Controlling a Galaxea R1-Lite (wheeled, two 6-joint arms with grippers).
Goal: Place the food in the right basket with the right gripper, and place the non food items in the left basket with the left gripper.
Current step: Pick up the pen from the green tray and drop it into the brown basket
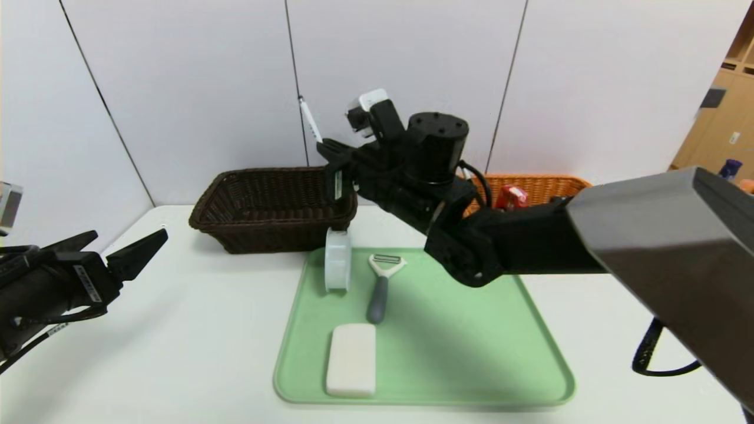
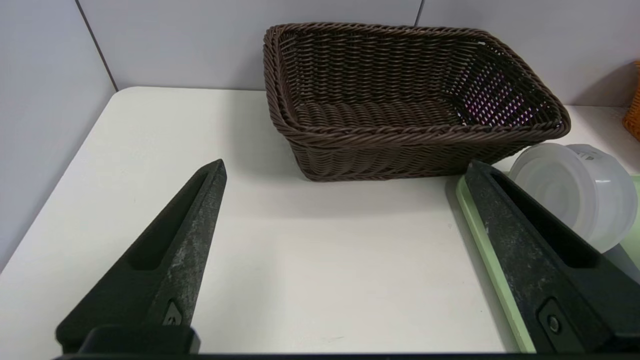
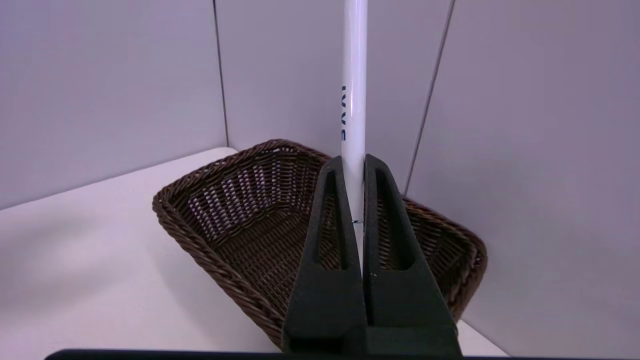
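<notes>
White thin plastic pen [image 3: 354,100]: right pincer [image 3: 354,170] is clamping its lower shaft, holding it upright, with the dark brown wicker basket [image 3: 260,220] below. Likely light, stiff, slippery; mid-shaft hold advisable. Left pincer [image 2: 345,172] is gaping empty.

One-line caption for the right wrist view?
Right gripper clamps the white pen above the dark brown basket.

Pale panelled wall [image 1: 177,88], wooden shelving [image 1: 727,112] beside.
</notes>
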